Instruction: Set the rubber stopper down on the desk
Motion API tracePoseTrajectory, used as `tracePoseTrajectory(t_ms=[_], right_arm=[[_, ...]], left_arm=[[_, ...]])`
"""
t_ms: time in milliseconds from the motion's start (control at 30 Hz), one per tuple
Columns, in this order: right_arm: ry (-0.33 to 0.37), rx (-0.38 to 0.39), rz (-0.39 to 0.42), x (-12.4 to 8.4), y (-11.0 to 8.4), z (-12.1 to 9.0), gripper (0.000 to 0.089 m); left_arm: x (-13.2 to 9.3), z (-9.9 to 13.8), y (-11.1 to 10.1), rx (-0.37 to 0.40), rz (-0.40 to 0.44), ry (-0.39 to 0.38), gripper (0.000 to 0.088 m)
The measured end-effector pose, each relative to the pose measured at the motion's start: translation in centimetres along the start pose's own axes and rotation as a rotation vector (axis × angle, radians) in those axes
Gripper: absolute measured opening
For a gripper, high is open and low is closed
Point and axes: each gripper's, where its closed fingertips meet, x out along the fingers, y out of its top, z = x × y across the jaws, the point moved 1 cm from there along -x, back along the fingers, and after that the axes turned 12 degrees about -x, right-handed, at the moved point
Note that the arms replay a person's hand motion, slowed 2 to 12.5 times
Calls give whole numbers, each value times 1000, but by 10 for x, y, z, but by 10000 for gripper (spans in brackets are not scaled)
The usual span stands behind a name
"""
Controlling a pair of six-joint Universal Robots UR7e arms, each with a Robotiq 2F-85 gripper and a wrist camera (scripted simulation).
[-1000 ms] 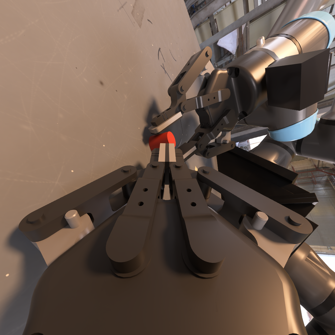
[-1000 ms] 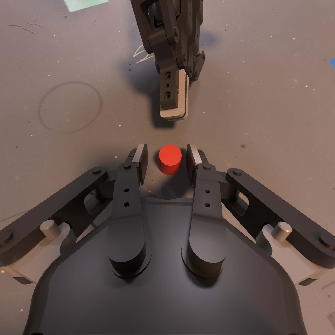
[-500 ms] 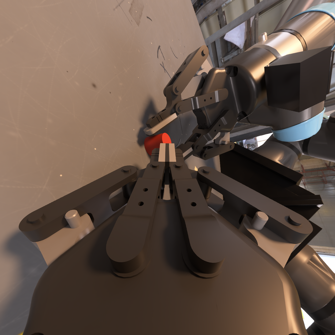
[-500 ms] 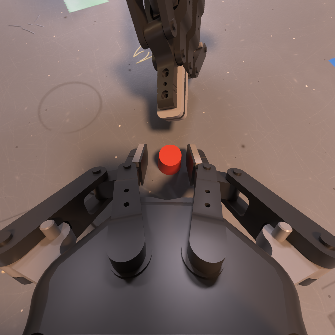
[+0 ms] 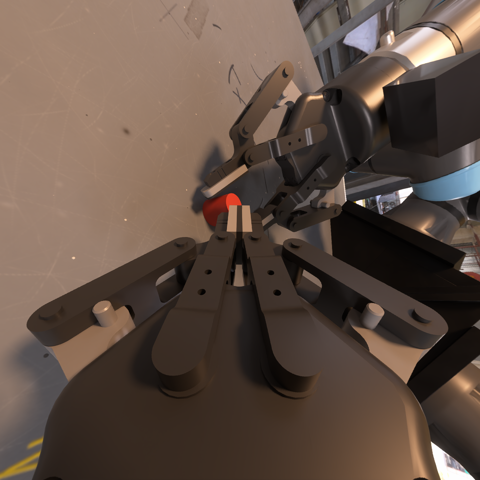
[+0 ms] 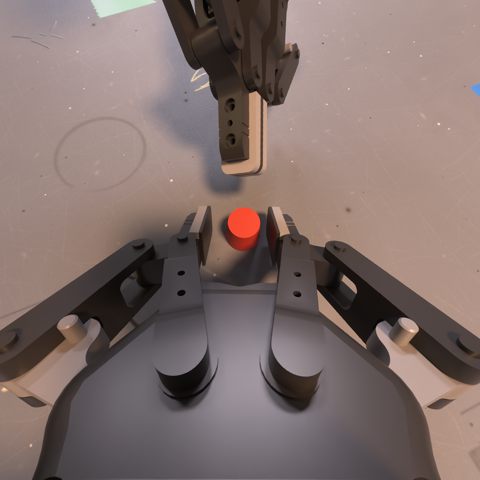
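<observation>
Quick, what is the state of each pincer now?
Left pincer: shut, holding nothing.
Right pincer: open around the red rubber stopper, a gap on each side, not gripping it.

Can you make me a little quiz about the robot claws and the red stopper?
1. True or false: the right claw is squeezing the red stopper.
2. Which claw has its fingers pressed together? A) left claw B) right claw
3. Fill in: the stopper stands on the ____.

Key: 1 false, there are gaps on both sides; 2 A; 3 desk.
</observation>
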Motion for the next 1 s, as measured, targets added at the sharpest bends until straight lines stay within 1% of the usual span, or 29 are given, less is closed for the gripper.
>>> tracePoseTrajectory(t_ms=[133,633,1000], right_arm=[[0,-1,0,0,0,0,379],[2,-4,1,0,0,-1,370],[3,-2,1,0,0,0,369]], left_arm=[[0,-4,0,4,-8,23,0],[0,-9,0,3,-18,57,0],[2,-8,-2,7,-25,58,0]])
